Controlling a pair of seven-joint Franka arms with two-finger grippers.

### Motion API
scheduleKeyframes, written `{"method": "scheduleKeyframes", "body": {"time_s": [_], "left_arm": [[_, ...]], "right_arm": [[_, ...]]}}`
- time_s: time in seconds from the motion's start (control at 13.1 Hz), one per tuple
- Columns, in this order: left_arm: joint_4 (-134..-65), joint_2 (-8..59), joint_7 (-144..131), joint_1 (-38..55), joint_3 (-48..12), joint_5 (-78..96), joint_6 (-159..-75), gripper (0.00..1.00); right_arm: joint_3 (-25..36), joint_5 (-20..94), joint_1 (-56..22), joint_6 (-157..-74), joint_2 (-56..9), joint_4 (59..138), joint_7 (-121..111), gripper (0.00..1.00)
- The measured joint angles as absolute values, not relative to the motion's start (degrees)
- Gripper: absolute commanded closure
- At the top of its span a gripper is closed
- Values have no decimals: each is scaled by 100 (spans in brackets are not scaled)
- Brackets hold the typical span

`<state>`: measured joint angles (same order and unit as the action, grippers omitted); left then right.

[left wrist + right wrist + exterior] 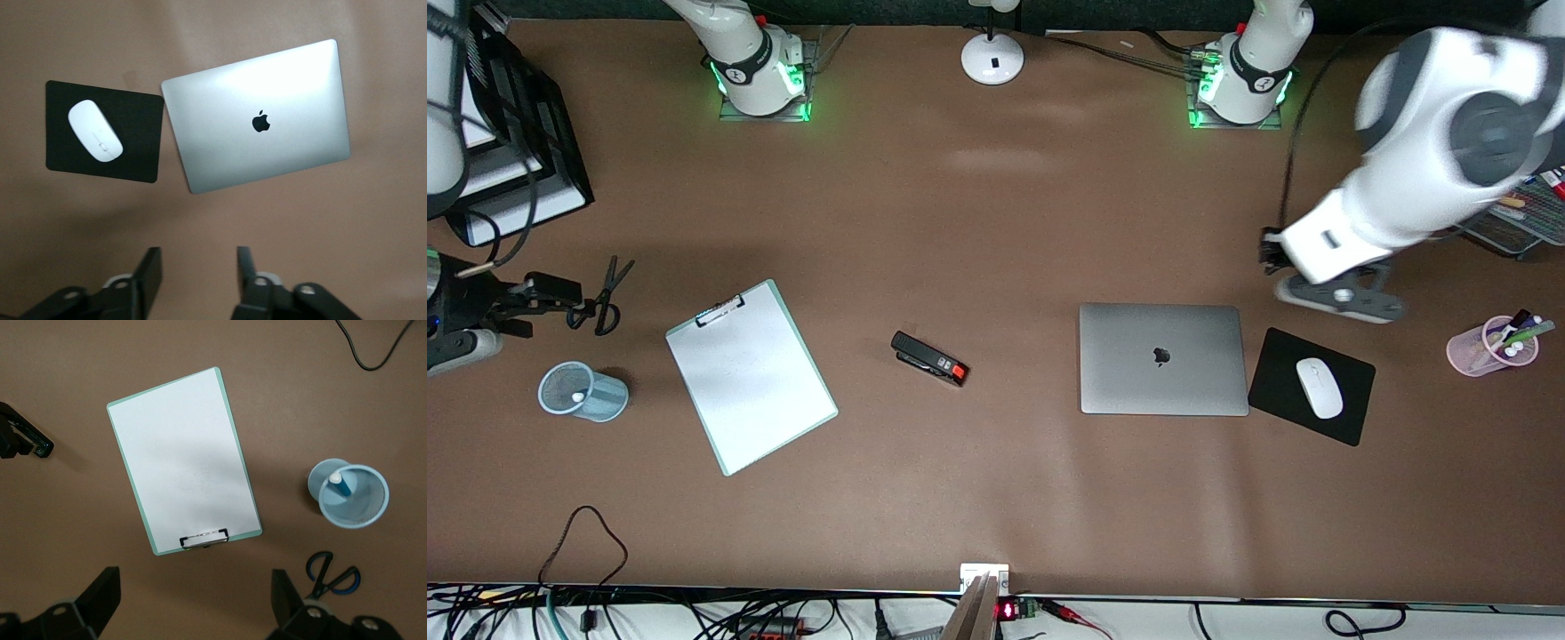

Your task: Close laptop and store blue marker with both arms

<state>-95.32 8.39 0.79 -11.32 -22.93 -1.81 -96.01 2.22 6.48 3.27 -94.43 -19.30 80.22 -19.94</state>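
The silver-grey laptop (1163, 358) lies shut on the table, apple logo up; it also shows in the left wrist view (260, 123). The blue marker (339, 484) stands white end up in a light blue mesh cup (353, 497), which sits near the right arm's end of the table (583, 392). My left gripper (199, 257) is open and empty, up in the air over bare table beside the laptop (1267, 252). My right gripper (193, 580) (551, 293) is wide open and empty, up over the scissors near the cup.
A clipboard (751, 378) and a black stapler (929, 358) lie mid-table. Scissors (607, 298) lie by the mesh cup. A black mousepad (1276, 382) with a white mouse (1319, 388) lies beside the laptop. A pink pen cup (1489, 347) stands toward the left arm's end.
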Motion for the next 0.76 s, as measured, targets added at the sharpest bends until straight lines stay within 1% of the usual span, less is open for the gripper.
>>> {"method": "scheduleKeyframes", "body": {"time_s": [0.31, 0.46, 0.61, 0.76], "left_arm": [[-9003, 833, 163, -1235, -2261, -132, -9001, 0], [-8871, 771, 163, -1236, -2234, -134, -8890, 0], [-8850, 589, 161, -1198, -1999, -136, -8884, 0], [-8862, 401, 164, -920, -1503, -132, -8839, 0]], "right_arm": [[222, 453, 61, -8797, -1541, 8037, -801, 0], [222, 415, -26, -8683, -1322, 8145, -386, 0], [222, 310, -83, -8677, -1066, 8339, -152, 0], [222, 221, -177, -8677, -816, 8536, 36, 0]]}}
